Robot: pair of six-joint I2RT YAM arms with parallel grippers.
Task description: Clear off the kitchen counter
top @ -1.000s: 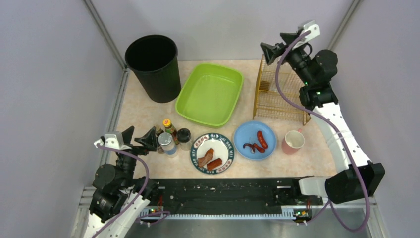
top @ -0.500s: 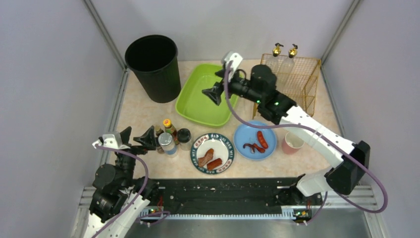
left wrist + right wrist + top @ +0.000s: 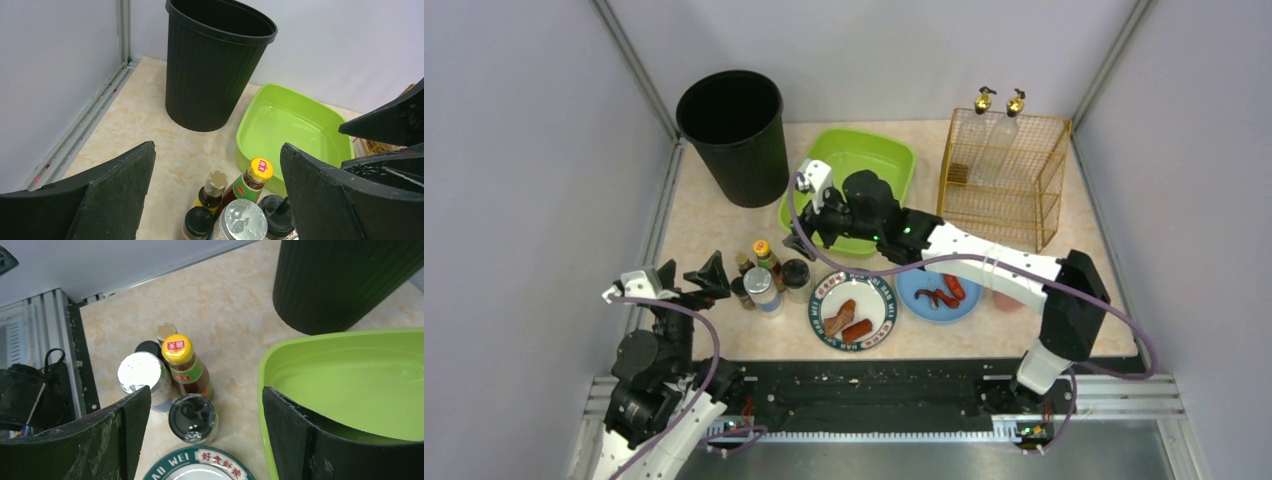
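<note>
My left gripper [image 3: 692, 276] hangs spread wide, empty, beside the bottles [image 3: 767, 278] standing on the tabletop [image 3: 709, 225] beneath both arms. My right gripper [image 3: 809, 235], also spread and empty, hovers just beyond them, at the green tray [image 3: 879, 165].

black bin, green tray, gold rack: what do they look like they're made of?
black bin: likely plastic; matte, fine vertical ribs on the wall, thick moulded rim.
green tray: likely plastic; glossy, one-piece with rounded corners, light reflecting off the floor.
gold rack: thin wire grid with a metallic gold sheen; probably coated or plated metal wire, exact metal not tellable.
</note>
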